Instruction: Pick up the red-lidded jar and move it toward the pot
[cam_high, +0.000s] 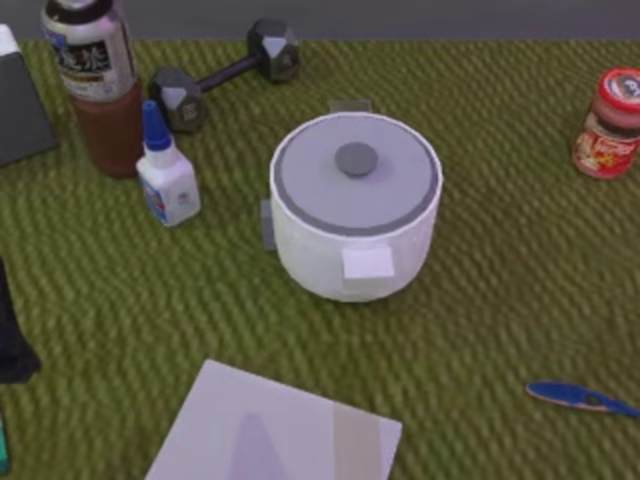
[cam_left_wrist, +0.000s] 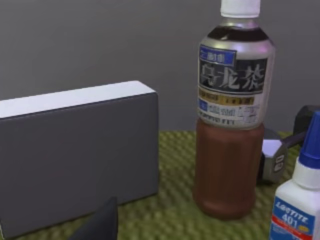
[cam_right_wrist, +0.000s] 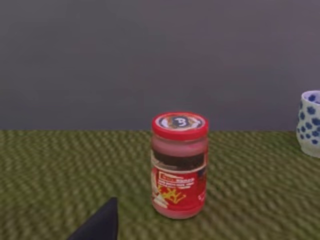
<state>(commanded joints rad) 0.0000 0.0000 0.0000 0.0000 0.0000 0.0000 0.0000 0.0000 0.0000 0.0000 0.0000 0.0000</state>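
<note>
A red-lidded jar (cam_high: 609, 123) stands upright near the far right edge of a green woven tabletop (cam_high: 500, 300), well apart from the large white pot (cam_high: 355, 205) at the middle. A brown bottle (cam_high: 95, 85), a glue bottle (cam_high: 166, 170) and a dumbbell (cam_high: 225, 72) sit toward the far left corner. Neither pincer shows clearly enough to tell whether it is open or closed; nothing holds the jar.
</note>
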